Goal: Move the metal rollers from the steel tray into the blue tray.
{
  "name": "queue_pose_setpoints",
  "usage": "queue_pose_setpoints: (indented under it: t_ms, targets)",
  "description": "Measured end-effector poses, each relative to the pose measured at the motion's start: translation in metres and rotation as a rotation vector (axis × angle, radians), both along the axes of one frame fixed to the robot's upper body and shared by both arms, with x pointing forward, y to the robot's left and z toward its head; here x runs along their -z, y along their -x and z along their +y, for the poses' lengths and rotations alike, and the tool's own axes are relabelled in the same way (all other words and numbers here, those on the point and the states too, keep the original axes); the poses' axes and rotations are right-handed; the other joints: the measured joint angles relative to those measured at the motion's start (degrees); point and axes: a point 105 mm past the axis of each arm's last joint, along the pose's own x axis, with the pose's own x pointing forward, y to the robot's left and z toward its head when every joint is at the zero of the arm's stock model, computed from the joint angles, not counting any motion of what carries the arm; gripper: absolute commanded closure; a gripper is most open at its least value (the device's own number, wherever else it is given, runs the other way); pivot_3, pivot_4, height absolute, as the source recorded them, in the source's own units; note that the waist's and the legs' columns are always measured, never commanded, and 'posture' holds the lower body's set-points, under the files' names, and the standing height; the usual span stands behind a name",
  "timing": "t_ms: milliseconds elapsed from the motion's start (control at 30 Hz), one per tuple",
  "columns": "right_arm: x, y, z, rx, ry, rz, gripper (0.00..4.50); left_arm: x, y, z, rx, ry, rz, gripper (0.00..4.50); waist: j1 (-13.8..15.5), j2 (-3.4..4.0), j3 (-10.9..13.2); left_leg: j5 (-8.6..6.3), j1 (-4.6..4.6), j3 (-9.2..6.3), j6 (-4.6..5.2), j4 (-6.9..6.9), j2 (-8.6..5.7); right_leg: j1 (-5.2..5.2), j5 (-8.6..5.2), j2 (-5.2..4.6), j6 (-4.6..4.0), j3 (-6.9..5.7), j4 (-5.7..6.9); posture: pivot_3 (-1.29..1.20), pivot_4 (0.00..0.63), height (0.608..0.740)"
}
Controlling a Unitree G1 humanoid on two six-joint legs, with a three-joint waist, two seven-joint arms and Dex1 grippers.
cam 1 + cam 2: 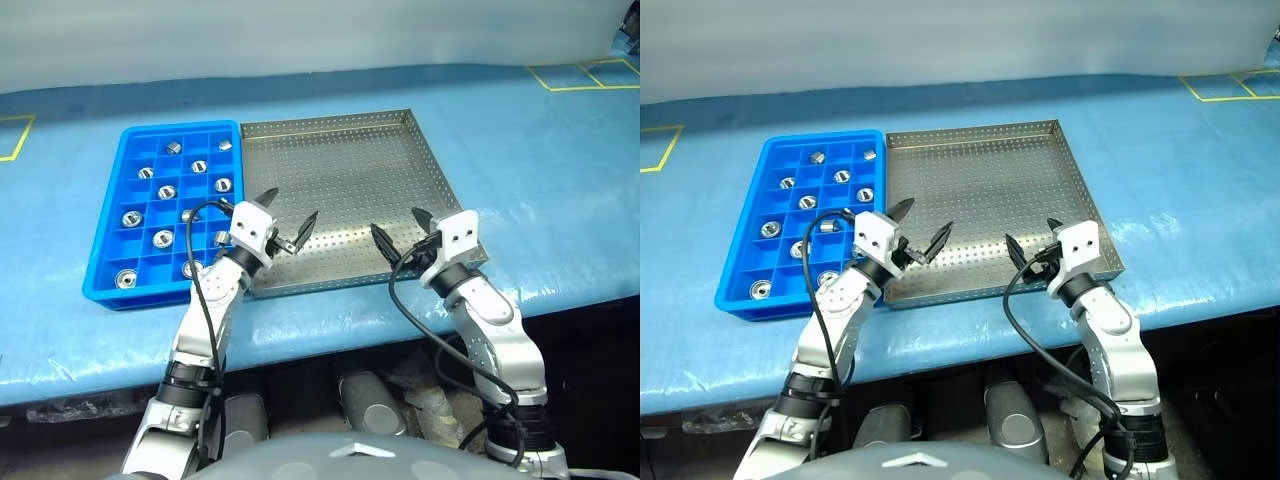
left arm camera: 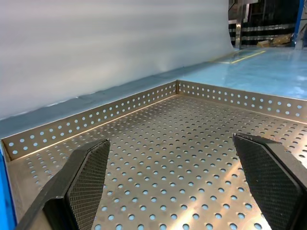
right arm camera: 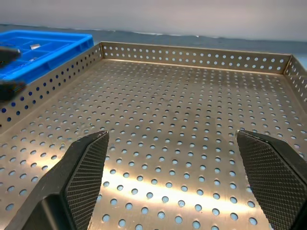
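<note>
The steel tray [image 1: 340, 170] lies in the middle of the table, and its perforated floor shows bare. Against its left side sits the blue tray [image 1: 180, 127], with several metal rollers [image 1: 164, 238] lying singly in its cells. My left gripper [image 1: 287, 215] hovers open over the steel tray's near left corner with nothing between its fingers [image 2: 86, 182]. Over the near right part of the steel tray my right gripper [image 1: 400, 228] is also open and empty, its fingers [image 3: 273, 177] spread wide. The right wrist view catches the blue tray [image 3: 43, 48] beyond the steel rim.
A blue sheet covers the table [image 1: 560, 200]. Yellow tape squares mark its far right [image 1: 585, 75] and far left [image 1: 15, 135]. The table's front edge runs just below both grippers. Black cables [image 1: 205, 300] loop from each wrist.
</note>
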Motion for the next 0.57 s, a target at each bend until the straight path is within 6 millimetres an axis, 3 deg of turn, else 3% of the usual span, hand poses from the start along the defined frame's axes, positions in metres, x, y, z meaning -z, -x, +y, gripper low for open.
queue_pose_setpoints:
  t_ms: [400,567]
  targets:
    - [-0.009,-0.014,-0.001,0.035,0.043,-0.058,0.02,0.007,0.004,-0.004,-0.003,-0.068,-0.011,0.0,1.42,-0.01,0.0,0.0,0.01,0.01,0.0,0.02,-0.01,0.02,0.0,-0.01,0.0,0.01,-0.01,-0.07,0.15,0.74]
    - [-0.003,-0.018,0.003,0.036,0.042,-0.041,0.02,0.007,0.004,-0.003,-0.02,-0.084,-0.017,0.0,2.34,0.0,0.0,0.01,0.0,0.02,0.01,0.02,-0.02,0.01,0.0,-0.02,0.0,0.01,0.0,-0.06,0.15,0.74]
